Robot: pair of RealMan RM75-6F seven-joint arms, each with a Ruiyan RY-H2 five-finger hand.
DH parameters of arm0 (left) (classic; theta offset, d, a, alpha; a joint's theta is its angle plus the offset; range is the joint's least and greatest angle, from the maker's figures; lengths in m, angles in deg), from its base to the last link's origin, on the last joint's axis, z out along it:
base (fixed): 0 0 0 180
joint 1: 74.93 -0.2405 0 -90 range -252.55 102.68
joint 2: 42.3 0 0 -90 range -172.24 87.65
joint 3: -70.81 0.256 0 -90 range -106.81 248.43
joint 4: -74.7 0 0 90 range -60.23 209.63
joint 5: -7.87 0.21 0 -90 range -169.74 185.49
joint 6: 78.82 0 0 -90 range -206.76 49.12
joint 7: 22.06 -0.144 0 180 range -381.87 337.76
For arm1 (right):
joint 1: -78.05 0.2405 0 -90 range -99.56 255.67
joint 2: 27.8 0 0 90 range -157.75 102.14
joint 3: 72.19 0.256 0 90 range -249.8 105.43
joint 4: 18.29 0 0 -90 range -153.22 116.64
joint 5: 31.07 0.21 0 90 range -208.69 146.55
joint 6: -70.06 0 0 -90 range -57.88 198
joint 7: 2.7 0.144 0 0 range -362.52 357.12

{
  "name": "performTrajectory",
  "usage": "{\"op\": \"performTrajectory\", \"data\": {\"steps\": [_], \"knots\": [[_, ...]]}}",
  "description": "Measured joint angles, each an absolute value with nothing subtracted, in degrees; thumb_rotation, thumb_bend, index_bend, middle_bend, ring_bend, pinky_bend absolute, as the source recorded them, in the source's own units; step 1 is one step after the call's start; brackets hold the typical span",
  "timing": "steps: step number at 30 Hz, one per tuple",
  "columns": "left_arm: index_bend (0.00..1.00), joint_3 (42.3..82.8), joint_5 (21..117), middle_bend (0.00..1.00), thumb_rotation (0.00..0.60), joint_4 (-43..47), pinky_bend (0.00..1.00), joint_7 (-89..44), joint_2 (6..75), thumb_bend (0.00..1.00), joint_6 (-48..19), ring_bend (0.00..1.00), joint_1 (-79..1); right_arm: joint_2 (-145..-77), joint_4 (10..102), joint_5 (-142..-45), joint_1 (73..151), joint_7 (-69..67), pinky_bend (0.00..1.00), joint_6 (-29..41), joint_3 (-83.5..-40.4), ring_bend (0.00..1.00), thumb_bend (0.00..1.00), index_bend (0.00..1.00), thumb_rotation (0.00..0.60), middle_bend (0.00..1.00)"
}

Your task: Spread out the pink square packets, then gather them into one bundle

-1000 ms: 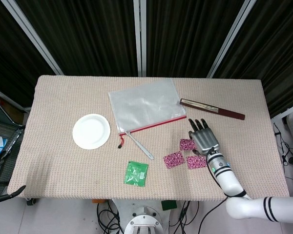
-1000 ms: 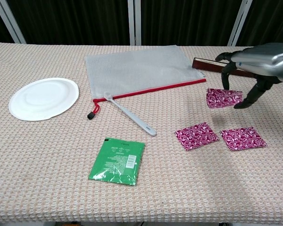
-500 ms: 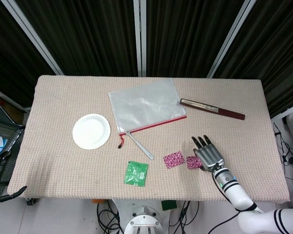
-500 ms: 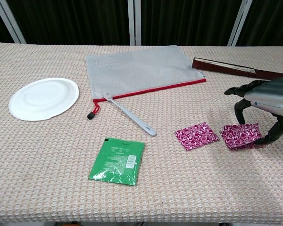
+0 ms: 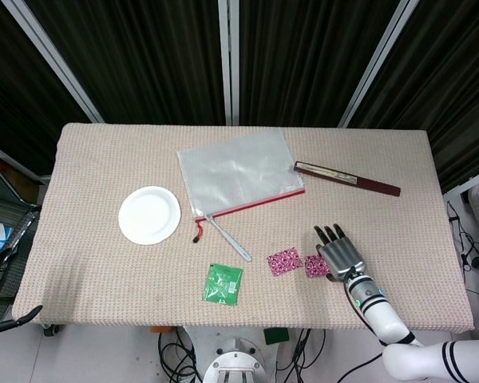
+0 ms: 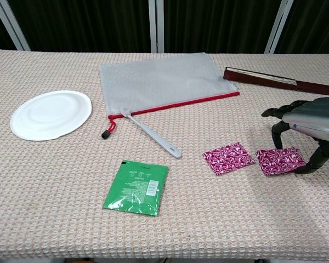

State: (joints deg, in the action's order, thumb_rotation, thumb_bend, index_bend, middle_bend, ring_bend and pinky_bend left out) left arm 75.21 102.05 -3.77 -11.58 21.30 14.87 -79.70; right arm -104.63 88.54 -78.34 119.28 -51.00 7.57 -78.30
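Observation:
Two pink patterned square packets lie stacked as one pile (image 6: 279,160) (image 5: 314,266) near the table's front right. A lone pink packet (image 6: 228,158) (image 5: 284,261) lies just to the pile's left, apart from it. My right hand (image 6: 310,118) (image 5: 341,254) arches over the pile with its fingers spread. Its fingertips (image 6: 275,143) touch down at the pile's far edge and its thumb stands by the right corner. The top packet lies flat and nothing is lifted. At the head view's lower left edge, off the table, my left hand (image 5: 16,317) shows only as spread dark fingers holding nothing.
A green sachet (image 6: 135,187) lies front centre. A white utensil (image 6: 153,133) rests by the red-zipped clear pouch (image 6: 164,76). A white plate (image 6: 50,114) sits at the left, and a dark flat case (image 6: 279,81) lies behind my right hand.
My right hand carried the third packet from behind toward the front and laid it on the right-hand packet. That packet now lies flat, and the hand has settled slightly lower.

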Motion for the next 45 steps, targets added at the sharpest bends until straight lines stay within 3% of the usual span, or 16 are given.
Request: {"op": "performTrajectory", "data": {"steps": [33,40,45], "knots": [[0.05,75.1,101.68,0.03,0.299,-3.44,0.18,-11.48,21.39,0.09,15.15,0.0,-80.04,-103.93,90.75,-77.74,119.3,-51.81,0.0,7.3,-78.04,0.0,0.46,0.32,0.6,0.0],[0.05,74.98,101.9,0.03,0.298,-3.77,0.18,-11.55,21.24,0.09,15.54,0.0,-80.03,-103.34,93.98,-81.18,120.22,-50.78,0.0,6.77,-75.63,0.0,0.46,0.32,0.6,0.0],[0.05,74.98,102.01,0.03,0.296,-3.87,0.18,-11.67,21.26,0.09,15.79,0.0,-80.13,-106.59,93.52,-79.4,122.44,-53.72,0.0,7.44,-74.35,0.0,0.45,0.31,0.6,0.0]]}}
